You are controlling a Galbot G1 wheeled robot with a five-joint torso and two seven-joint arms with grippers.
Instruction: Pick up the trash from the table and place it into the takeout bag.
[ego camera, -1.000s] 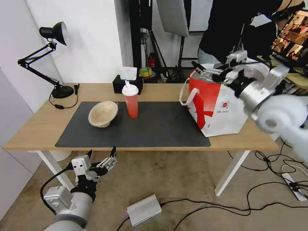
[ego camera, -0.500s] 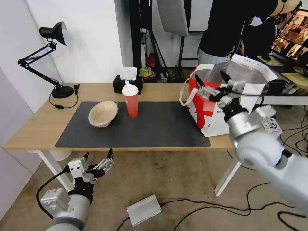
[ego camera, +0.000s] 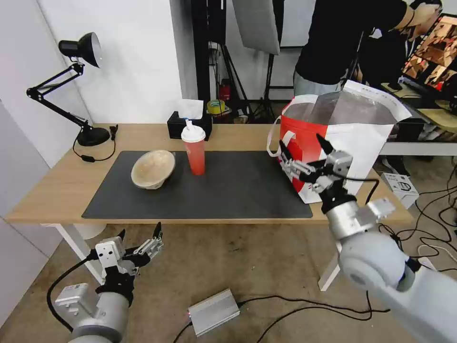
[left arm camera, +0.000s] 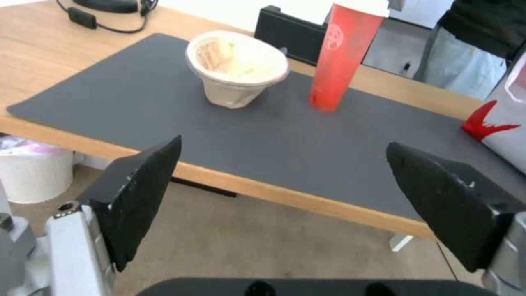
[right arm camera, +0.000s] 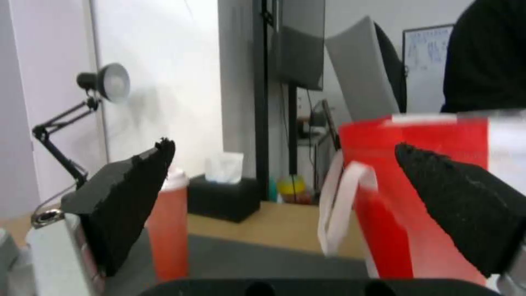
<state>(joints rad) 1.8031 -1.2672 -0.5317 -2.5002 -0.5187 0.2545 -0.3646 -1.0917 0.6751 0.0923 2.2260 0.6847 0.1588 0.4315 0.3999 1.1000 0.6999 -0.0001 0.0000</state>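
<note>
Head view first: the right gripper (ego camera: 304, 159) hangs in front of the large boxy white-and-red takeout bag (ego camera: 340, 143) with its silver foil lining, jaws spread wide and holding nothing. That bag stands on the right end of the long light-wood table (ego camera: 62, 188), partly on the edge of the dark grey rectangular mat (ego camera: 238, 190).

Two pieces of trash sit out on the mat: the red drink cup with a white lid (ego camera: 194, 150), upright, and just beside it on the robot's left the beige paper bowl (ego camera: 152, 169), standing upright. Both are well apart from the bag. No other bowl is on the tabletop.

The left gripper (ego camera: 140, 240) sits in front of the table edge, jaws wide too, empty; its wrist camera looks down across the mat at the bowl (left arm camera: 236, 70) and the cup (left arm camera: 341, 57).

My read: this is between picks, with two items to go. The cup looks the nearer target for the right arm, which would call for a reach across the mat and a level grasp on the cup body so it stays upright.
</note>
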